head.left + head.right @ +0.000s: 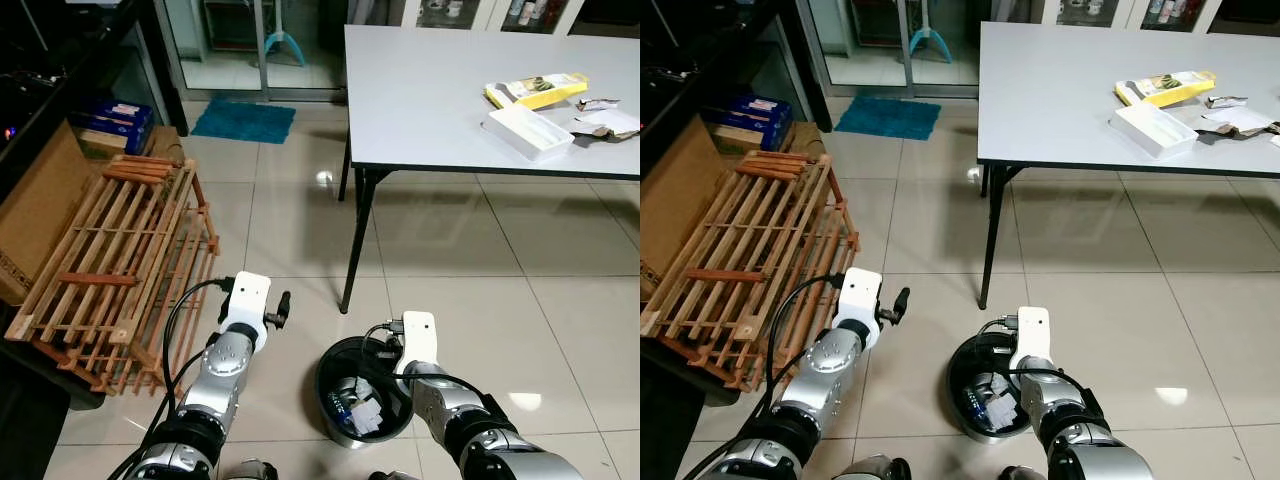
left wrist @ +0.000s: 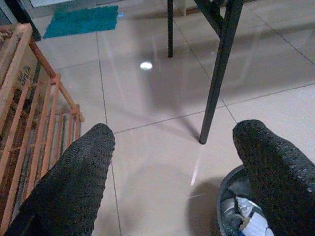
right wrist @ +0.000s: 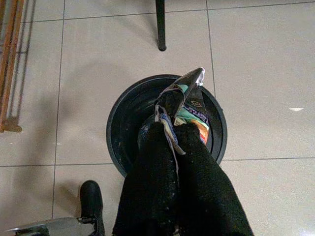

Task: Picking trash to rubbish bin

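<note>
A round black rubbish bin [image 1: 325, 375] stands on the tiled floor just in front of me, with crumpled white and blue trash [image 1: 365, 412] lying inside. My right gripper [image 3: 174, 123] hangs directly over the bin [image 3: 118, 132], shut on a crinkled silver and green snack wrapper [image 3: 191, 101] that sticks out past the fingertips. My left gripper [image 2: 174, 130] is held low over bare tiles to the left of the bin [image 2: 226, 196], its fingers open and holding nothing. More trash lies on the white table: a yellow packet [image 1: 535, 90] and torn paper scraps [image 1: 605, 125].
The white table [image 1: 430, 90] on black legs [image 1: 357, 240] stands ahead on the right, one leg close behind the bin. It also carries a white tray [image 1: 527, 131]. A wooden slatted rack [image 1: 120, 260] and a cardboard box [image 1: 40, 205] lie at my left. A teal mat [image 1: 243, 119] lies farther off.
</note>
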Controlling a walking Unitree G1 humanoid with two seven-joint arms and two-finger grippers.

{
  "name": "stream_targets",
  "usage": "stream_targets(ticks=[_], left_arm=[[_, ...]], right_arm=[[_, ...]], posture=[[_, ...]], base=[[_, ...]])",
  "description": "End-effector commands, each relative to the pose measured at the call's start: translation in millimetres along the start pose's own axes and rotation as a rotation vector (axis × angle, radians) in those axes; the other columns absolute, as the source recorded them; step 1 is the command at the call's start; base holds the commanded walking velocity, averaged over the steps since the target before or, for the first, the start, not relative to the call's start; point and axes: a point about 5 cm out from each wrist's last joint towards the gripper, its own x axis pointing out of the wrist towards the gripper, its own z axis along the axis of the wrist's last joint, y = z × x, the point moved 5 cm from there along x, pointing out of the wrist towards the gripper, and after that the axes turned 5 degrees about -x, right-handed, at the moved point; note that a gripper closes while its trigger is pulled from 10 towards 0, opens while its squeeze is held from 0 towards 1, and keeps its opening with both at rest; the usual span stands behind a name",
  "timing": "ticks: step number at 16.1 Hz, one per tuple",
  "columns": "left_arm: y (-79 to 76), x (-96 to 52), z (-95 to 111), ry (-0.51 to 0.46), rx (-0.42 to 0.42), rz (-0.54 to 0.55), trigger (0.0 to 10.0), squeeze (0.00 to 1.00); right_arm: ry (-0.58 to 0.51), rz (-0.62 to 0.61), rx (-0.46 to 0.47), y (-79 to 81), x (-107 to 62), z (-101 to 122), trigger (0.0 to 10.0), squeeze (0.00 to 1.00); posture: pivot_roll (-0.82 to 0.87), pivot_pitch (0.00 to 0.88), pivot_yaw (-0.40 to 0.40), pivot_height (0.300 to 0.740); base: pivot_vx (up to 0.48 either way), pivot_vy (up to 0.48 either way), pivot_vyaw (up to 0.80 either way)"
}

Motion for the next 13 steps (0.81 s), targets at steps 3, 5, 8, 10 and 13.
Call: stream_targets(ticks=[3, 5, 8, 10, 13], left_arm=[[1.4, -1.1, 2.2, -0.004, 0.012, 0.008, 10.0, 0.00], [1.5, -1.1, 2.4, -0.003, 0.013, 0.007, 10.0, 0.00], [2.0, -0.8, 2.9, 0.000, 0.015, 0.005, 10.0, 0.00], [1.9, -0.4, 3.4, 0.001, 0.016, 0.005, 10.0, 0.00], [1.6, 0.0, 4.1, 0.000, 0.017, 0.004, 10.0, 0.00]], right_arm=[[-0.003, 0.002, 0.021, -2.5, 0.1, -1.3, 10.0, 1.00], [-0.008, 0.002, 0.027, -3.2, 0.2, 0.6, 10.0, 1.00], [-0.019, 0.001, 0.034, -3.6, 0.4, 4.2, 10.0, 1.00], [-0.022, 0.003, 0.035, -3.4, 0.5, 4.9, 10.0, 1.00], [-0.023, 0.002, 0.032, -3.5, 0.5, 5.4, 10.0, 1.00]], posture=[[0.07, 0.105, -0.014, 0.740], [0.07, 0.107, -0.012, 0.740], [0.07, 0.109, -0.009, 0.740], [0.07, 0.109, -0.008, 0.740], [0.07, 0.108, -0.008, 0.740]], base=[[0.000, 0.000, 0.00], [0.000, 0.000, 0.00], [0.000, 0.000, 0.00], [0.000, 0.000, 0.00], [0.000, 0.000, 0.00]])
